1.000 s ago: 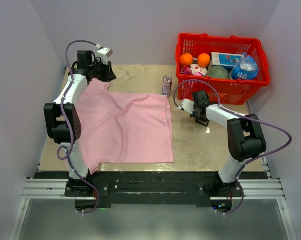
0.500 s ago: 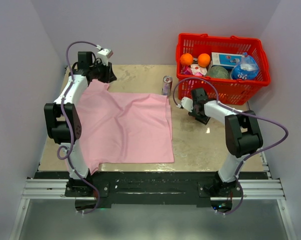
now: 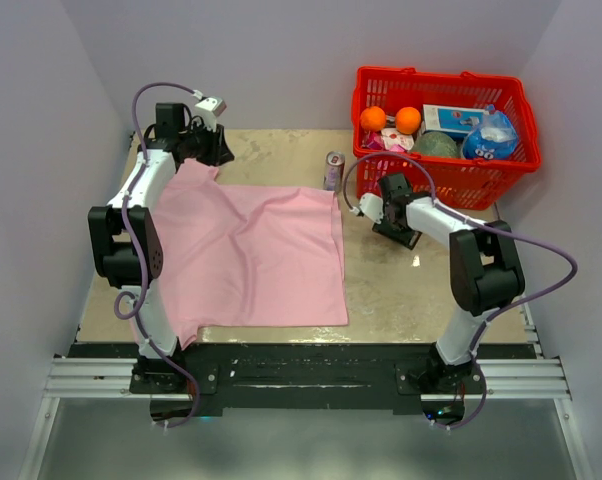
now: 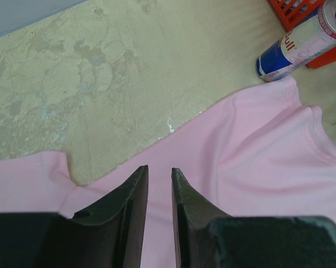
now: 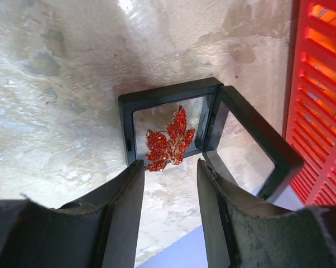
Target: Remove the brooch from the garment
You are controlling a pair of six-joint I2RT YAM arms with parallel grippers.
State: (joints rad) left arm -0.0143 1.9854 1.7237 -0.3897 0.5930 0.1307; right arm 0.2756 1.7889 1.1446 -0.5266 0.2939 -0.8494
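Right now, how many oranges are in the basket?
2. One orange sits in the far-left corner of the red basket; the other is just to its right. More could be hidden under the other items.

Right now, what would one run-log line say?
right gripper open | brooch on open black case | left gripper over garment

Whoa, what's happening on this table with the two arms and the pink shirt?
Two robot arms are working at a table. The right claw hangs open over a small black case that lies open beside the red basket. A glittery orange leaf brooch sits in the case, just off the claw's fingertips. The left claw, fingers slightly apart, hovers at the far edge of the pink garment, which lies spread out. No brooch shows on the garment.
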